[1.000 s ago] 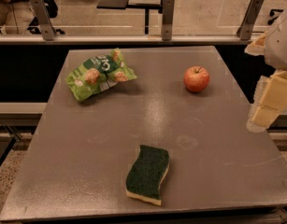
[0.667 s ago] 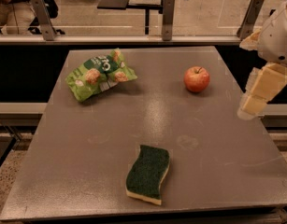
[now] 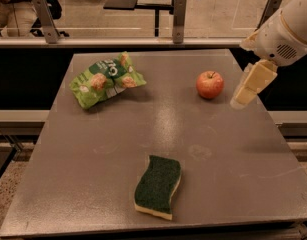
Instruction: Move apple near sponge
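Observation:
The red apple [image 3: 210, 84] with yellowish patches stands on the grey table [image 3: 93, 154], right of centre toward the back. The sponge [image 3: 158, 186], dark green on top with a pale yellow base, lies near the front edge, well apart from the apple. My gripper [image 3: 249, 88] hangs at the right, just right of the apple and a little above the table, not touching it. Its pale yellow fingers point down and to the left.
A bright green snack bag [image 3: 106, 78] lies at the back left of the table. A glass barrier with metal posts [image 3: 179, 13] runs behind the table's far edge. The table's right edge is close under my arm.
My gripper has moved left and slightly down, from the table's right edge toward the apple. The apple, sponge and bag have not moved.

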Available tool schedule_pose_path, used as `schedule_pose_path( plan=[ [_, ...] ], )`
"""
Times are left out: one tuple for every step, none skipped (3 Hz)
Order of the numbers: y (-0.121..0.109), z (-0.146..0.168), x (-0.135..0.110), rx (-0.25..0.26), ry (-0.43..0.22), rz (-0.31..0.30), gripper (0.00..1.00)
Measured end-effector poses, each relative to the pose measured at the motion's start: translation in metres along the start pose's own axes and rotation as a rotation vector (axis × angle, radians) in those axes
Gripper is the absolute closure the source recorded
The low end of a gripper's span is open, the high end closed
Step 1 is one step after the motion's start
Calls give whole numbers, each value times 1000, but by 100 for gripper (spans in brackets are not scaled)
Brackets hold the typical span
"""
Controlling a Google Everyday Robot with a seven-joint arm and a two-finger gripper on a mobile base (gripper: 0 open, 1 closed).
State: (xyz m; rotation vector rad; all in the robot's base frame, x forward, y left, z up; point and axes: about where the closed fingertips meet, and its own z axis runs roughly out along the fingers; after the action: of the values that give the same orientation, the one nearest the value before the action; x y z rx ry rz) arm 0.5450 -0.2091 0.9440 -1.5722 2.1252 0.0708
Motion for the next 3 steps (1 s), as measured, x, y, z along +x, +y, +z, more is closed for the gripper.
schedule_pose_path(
  plan=[
    [-29, 28, 2, 1, -48, 50, 0],
    [-51, 53, 8, -13, -76, 101, 0],
    [-62, 76, 12, -40, -92, 138, 0]
  ],
)
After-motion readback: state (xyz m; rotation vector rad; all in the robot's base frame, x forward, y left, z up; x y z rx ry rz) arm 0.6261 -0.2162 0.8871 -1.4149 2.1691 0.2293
